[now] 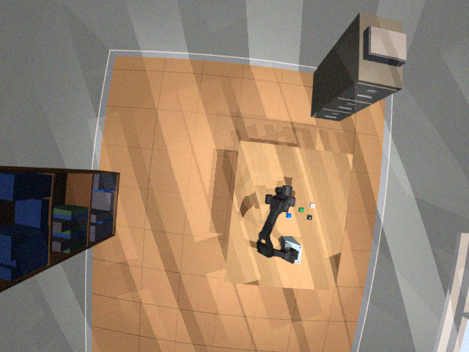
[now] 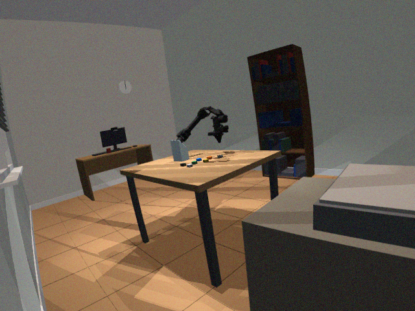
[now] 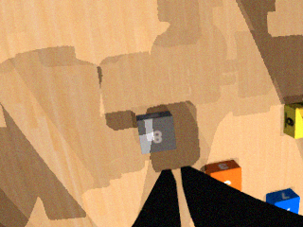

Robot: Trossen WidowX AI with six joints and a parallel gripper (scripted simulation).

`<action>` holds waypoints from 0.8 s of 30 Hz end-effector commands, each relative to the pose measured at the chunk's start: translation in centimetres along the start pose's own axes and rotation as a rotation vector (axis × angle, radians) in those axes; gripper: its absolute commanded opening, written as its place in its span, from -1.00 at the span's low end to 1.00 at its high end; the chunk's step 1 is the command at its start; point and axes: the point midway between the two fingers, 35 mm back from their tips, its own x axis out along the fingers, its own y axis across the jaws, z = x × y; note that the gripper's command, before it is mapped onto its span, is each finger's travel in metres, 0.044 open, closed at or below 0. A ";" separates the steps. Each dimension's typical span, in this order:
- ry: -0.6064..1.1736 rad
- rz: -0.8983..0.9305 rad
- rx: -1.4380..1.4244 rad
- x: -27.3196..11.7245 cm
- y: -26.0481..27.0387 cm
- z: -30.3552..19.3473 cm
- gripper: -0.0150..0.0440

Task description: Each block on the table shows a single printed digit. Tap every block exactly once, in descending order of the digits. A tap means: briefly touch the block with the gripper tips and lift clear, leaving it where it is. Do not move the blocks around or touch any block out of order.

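A grey block [image 3: 163, 140] [image 2: 220, 156] with a white 8 lies in the middle of the wrist view. My gripper [image 3: 176, 177] [image 2: 219, 141] is shut and empty, raised above the table near it. An orange block [image 3: 229, 177] [image 2: 209, 157] is partly hidden by a finger. A blue block [image 3: 282, 198] [image 2: 198, 159] [image 1: 288, 215] and a yellow block [image 3: 296, 124] [image 2: 205, 161] are at the right of the wrist view; their digits are unclear. Green [image 1: 301, 210] [image 2: 194, 162], white [image 1: 311, 205] [image 2: 189, 165] and black [image 1: 309, 217] [image 2: 183, 164] blocks lie farther off, digits unreadable.
The blocks lie on the wooden table [image 1: 325, 170] [image 2: 157, 173]. The arm's pale base mount [image 1: 298, 257] [image 2: 179, 152] stands on it. In the top view the arm hides the grey, orange and yellow blocks. Shadows cross the table. A cabinet [image 1: 341, 68] and a bookshelf [image 2: 305, 116] stand away from it.
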 end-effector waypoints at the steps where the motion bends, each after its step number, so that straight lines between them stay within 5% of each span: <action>1: 0.019 0.005 0.003 4.7 0.5 -0.5 -0.42; 4: 0.019 0.010 0.003 7.7 0.6 -0.8 -0.42; 24: 0.019 0.010 0.003 9.8 0.7 -0.8 -0.42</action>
